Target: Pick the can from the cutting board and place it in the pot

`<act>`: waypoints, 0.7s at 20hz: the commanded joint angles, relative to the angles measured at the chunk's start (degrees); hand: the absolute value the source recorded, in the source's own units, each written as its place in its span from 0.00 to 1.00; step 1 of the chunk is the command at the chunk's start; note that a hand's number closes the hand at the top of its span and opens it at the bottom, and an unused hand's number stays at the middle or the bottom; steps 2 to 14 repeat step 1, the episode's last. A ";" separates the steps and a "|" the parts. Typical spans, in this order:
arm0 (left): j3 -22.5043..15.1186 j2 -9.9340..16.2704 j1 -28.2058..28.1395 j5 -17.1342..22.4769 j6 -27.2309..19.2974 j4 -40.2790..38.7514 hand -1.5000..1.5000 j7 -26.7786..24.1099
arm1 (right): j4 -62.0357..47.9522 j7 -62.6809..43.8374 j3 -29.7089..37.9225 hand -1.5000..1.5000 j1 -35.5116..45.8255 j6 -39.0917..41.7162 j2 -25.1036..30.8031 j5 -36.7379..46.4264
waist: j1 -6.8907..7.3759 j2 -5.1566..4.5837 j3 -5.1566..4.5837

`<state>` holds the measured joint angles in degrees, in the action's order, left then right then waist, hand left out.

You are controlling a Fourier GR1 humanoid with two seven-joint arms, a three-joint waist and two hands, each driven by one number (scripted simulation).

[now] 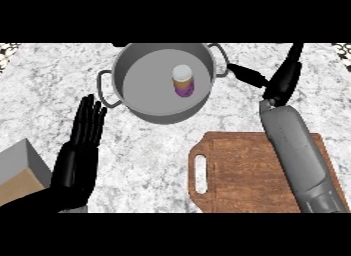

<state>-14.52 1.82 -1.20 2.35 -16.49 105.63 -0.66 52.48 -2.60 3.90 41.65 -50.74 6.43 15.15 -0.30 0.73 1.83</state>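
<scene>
Can (183,80) is in the pot (134,95), upright, slightly right of the pot's centre, white top, purple band low on the body. Nothing is touching it.

Pot: grey, two side handles, sits at the far middle of the marble table (156,145). One handle points lower left, the other upper right.

Right hand (275,82): released, fingers straight, holding nothing. It sits just right of the pot, one finger or the thumb pointing left toward the upper-right handle, close to it; cannot tell if it touches. Other fingers point up toward the far edge. The grey forearm runs from the lower right edge up across the board.

Board (237,170): wooden, handle slot on its left side, lies near right on the table, just below the pot and apart from it. Only the right forearm is over it.

Left hand (80,145): open, fingers straight and pointing up, at the left of the view, resting. Its fingertips are near the pot's lower-left handle but apart from it.

Grey and tan box (12,175) at the lower left edge, just beside the left hand, partly cut off by the view.
</scene>
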 commanded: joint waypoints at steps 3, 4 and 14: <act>5.12 3.53 -2.86 0.18 1.38 -8.89 0.50 -3.41 | 3.51 2.28 1.31 0.00 -4.20 0.32 0.81 -1.83 | -0.54 -0.88 -1.86; 5.12 3.53 -2.86 0.18 1.38 -8.89 0.50 -3.41 | 3.51 2.28 1.31 0.00 -4.20 0.32 0.81 -1.83 | -0.54 -0.88 -1.86; 5.12 3.53 -2.86 0.18 1.38 -8.89 0.50 -3.41 | 3.51 2.28 1.31 0.00 -4.20 0.32 0.81 -1.83 | -0.54 -0.88 -1.86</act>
